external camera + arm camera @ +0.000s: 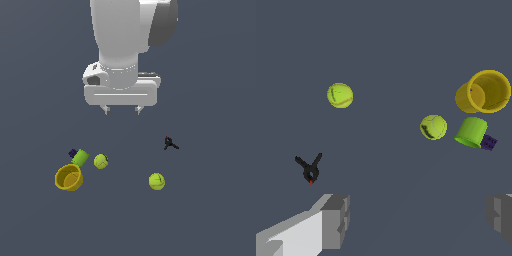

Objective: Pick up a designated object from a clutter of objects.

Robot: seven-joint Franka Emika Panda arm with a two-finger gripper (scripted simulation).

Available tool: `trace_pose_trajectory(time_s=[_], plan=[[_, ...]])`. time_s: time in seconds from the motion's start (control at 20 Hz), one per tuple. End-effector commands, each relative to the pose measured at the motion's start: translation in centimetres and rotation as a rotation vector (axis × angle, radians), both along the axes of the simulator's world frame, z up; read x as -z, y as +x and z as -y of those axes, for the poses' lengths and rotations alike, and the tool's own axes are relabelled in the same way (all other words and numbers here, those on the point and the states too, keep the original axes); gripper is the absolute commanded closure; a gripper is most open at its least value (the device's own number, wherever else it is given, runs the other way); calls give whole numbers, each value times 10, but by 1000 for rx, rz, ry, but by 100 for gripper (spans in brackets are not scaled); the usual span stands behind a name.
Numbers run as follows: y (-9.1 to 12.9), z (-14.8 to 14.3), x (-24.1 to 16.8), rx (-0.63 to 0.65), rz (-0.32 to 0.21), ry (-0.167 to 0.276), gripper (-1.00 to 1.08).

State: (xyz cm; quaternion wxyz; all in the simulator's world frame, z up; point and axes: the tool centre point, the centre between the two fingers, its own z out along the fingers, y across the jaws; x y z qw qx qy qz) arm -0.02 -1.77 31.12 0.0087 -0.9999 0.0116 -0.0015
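Observation:
Two yellow-green tennis balls lie on the dark floor. The slightly larger one (156, 181) (339, 95) lies alone toward the exterior view's right. The smaller-looking one (101, 161) (433, 127) lies next to a green cylinder with a purple end (80, 157) (472, 132) and a yellow cup standing upright. A tiny black-and-red piece (170, 143) (310, 170) lies apart. My gripper (122, 110) (418, 220) hangs well above them all, open and empty, with its fingers (336, 220) wide apart.
The floor is a plain dark grey surface (210, 220). The cup, cylinder and smaller ball crowd together at the exterior view's left.

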Motion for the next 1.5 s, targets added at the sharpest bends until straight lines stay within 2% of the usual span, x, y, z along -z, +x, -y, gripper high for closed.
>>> trace_pose_trajectory(time_s=[0.0,0.45,0.8,1.1,1.45], plan=[[0,0,0,0,0,0,-92],[-4,5,13,-48,-33,-26,-92],[0,3,16,-54,-32,-26,-92],[16,-6,28,-83,-30,-31,-92],[49,-29,58,-147,-24,-36,-92]])
